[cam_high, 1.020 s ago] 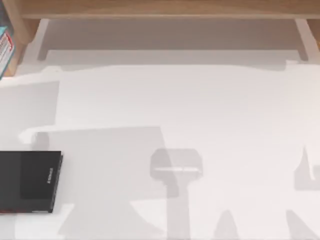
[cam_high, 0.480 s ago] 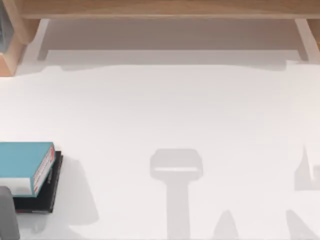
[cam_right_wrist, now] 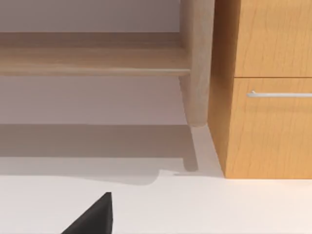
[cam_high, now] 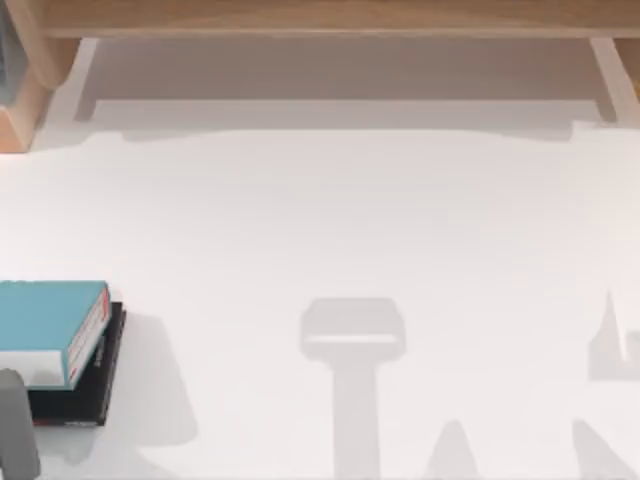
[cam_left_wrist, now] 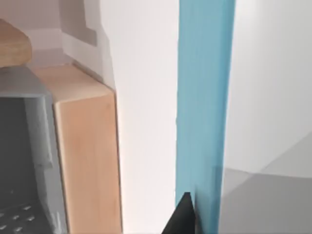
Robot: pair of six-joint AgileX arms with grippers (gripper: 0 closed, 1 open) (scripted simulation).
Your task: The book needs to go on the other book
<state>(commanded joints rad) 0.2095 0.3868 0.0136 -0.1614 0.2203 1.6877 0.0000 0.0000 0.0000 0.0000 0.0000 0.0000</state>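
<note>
The teal-blue book [cam_high: 45,318] lies flat on top of the thin black other book [cam_high: 88,395] at the table's left edge, its red and white spine marks facing right. The black cover sticks out under it on the right and front sides. A grey piece of my left arm [cam_high: 18,428] shows just in front of the stack. In the left wrist view the teal book [cam_left_wrist: 204,97] runs as a long blue band, with a black tip of my left gripper [cam_left_wrist: 183,218] right against it. A black tip of my right gripper [cam_right_wrist: 93,217] hangs over bare table.
A wooden shelf [cam_high: 320,18] spans the back of the table, with a wooden block [cam_high: 22,118] at the back left. In the right wrist view a wooden cabinet with a drawer handle [cam_right_wrist: 278,94] stands beside a shelf post [cam_right_wrist: 197,63]. A grey bin [cam_left_wrist: 22,161] sits beside a wooden block [cam_left_wrist: 85,151].
One second ago the black book lay alone and the teal book was at the back left. It then came down onto the black book and has barely shifted since.
</note>
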